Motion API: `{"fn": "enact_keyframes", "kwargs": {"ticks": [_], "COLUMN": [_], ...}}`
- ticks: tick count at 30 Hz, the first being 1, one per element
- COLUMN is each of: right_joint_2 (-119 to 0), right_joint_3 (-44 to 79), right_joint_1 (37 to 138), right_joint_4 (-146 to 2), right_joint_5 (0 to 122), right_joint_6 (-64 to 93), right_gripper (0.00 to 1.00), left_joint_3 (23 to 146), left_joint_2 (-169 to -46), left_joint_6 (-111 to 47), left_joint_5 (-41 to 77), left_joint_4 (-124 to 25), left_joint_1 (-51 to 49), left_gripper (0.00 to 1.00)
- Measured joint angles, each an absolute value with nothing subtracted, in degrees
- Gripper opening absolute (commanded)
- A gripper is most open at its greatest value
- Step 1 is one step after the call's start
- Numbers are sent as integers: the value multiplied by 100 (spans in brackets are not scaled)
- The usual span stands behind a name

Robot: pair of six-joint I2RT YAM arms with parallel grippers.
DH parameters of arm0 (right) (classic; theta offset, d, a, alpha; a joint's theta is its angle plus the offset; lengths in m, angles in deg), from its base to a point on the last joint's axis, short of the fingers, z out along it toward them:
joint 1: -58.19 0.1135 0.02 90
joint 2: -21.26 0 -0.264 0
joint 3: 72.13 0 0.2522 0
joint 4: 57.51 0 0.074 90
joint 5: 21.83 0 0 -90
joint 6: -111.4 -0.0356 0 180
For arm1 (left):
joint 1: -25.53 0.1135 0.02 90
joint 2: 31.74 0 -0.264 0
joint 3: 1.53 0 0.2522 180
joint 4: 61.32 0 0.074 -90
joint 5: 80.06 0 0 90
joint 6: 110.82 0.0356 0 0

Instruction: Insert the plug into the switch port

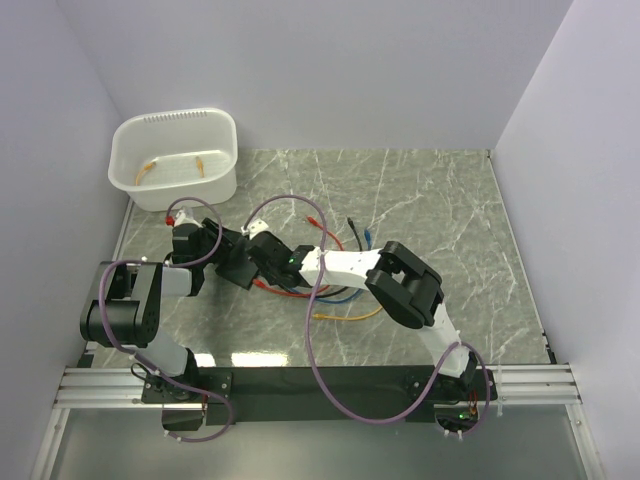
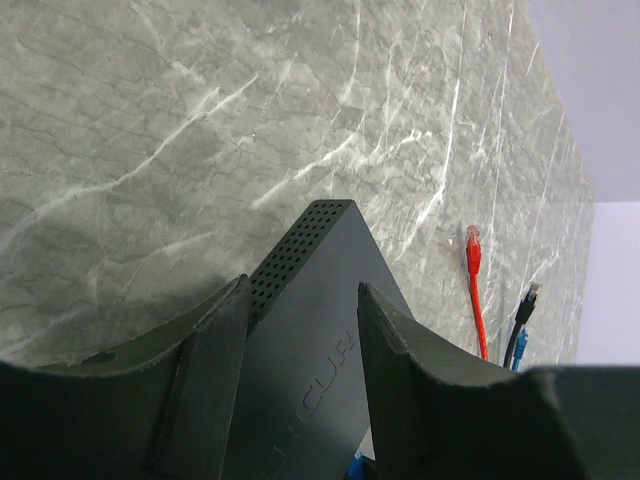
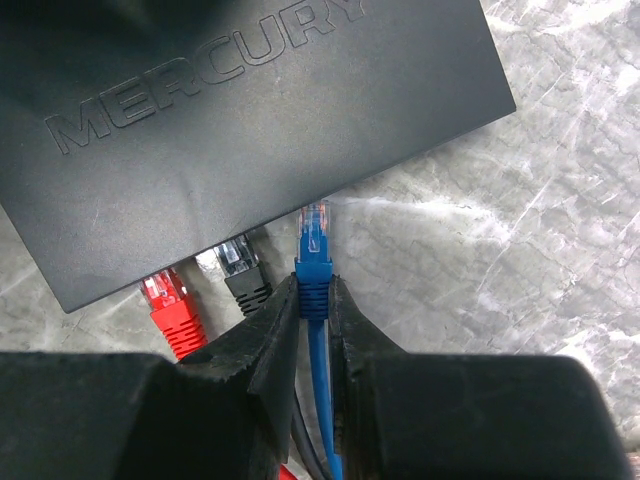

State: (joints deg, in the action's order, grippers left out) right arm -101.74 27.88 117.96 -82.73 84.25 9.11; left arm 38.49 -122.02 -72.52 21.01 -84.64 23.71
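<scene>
The switch [image 3: 250, 120] is a flat matte-black box marked MERCURY. A red plug [image 3: 172, 305] and a black plug [image 3: 240, 268] sit in sockets along its near edge. My right gripper [image 3: 314, 295] is shut on the boot of the blue plug [image 3: 316, 235]. The plug's clear tip is at the switch's edge, beside the black plug. My left gripper [image 2: 300, 300] straddles the switch [image 2: 310, 330], a finger against each side. In the top view both grippers meet left of centre, left [image 1: 228, 252] and right [image 1: 266, 262], and hide most of the switch.
A white tub [image 1: 175, 160] stands at the back left. Red, blue and yellow cables [image 1: 335, 300] trail under the right arm. Loose plug ends lie behind it: red [image 2: 473, 245], black [image 2: 530, 295] and blue [image 2: 518, 345].
</scene>
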Motion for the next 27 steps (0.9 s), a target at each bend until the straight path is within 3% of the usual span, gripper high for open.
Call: {"fn": "enact_keyframes", "kwargs": {"ticks": [27], "right_joint_2": [-10023], "right_joint_3": [2253], "right_joint_1": [11792], "right_joint_4": [-7380], "right_joint_5": [8115], "right_joint_6": [2015], "right_gripper": [0], "left_joint_3": [3862], "left_joint_2": [-12355], "left_joint_6": [-7211], "left_joint_5": [2162], "left_joint_4": [-8683], "left_joint_1": [2402], "left_gripper": [53]}}
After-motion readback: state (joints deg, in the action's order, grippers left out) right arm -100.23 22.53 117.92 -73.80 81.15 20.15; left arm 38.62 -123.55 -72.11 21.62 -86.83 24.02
